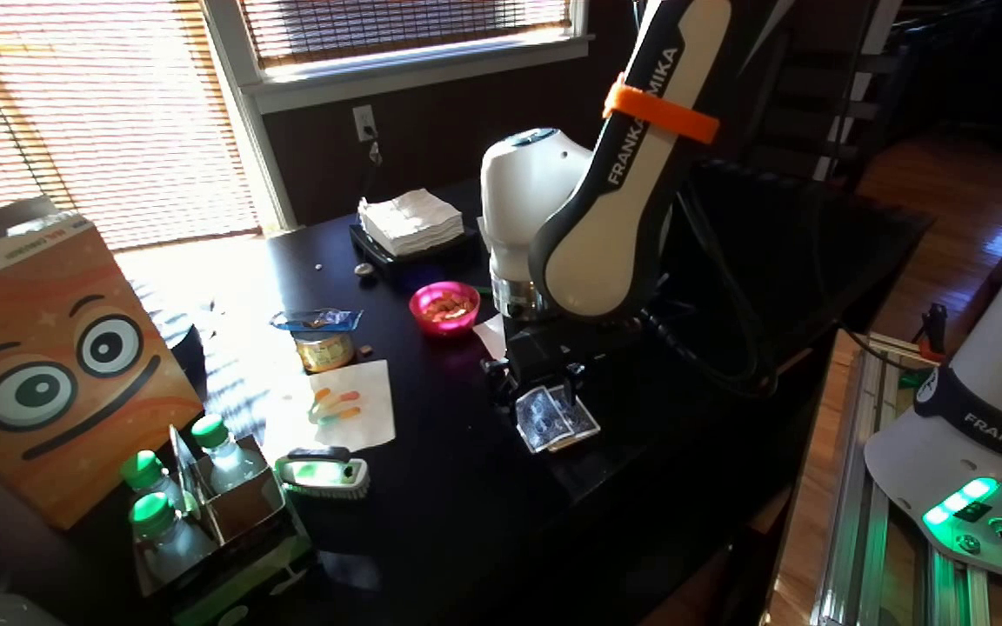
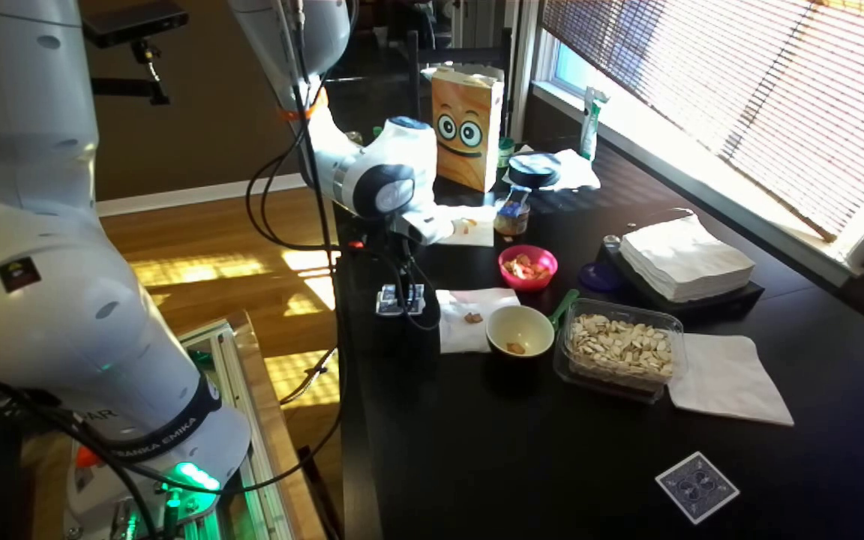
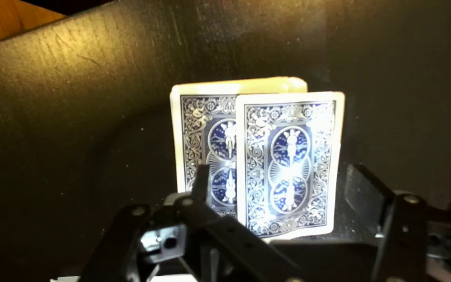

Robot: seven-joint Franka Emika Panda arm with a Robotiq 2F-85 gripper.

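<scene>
Gripper (image 3: 278,176) sat nearest the wrist camera, fingers (image 3: 360,192) spread wide, holding nothing. One finger showed over the exposed part of the card stack (image 3: 206,141), the other just beyond the outer edge of the top card (image 3: 290,160). Gaps showed both sides in that view; whether either finger touched the stack, couldn't tell. Top card lay face down, offset sideways on the stack. Stack sat near the edge of the table (image 2: 514,450), under the gripper in both exterior views.

Progress, judged from the layout: fingers straddled the top card; grip not yet made, nothing lifted. Lone card (image 2: 697,487) lay face down, well apart from the stack.

Around: napkin (image 2: 454,322) with food bits (image 2: 472,318) just beside the stack, white bowl (image 2: 503,322) next to it, then seed tub (image 2: 604,381). Farther off: pink bowl (image 1: 440,330), napkin pile (image 1: 414,222), brush (image 1: 323,474), cereal box (image 2: 466,135).

Obstacles, likely: white bowl and seed tub stood close to the straight line between stack and lone card. Glare washed out part of the top card, so finger clearance was hard to judge.
</scene>
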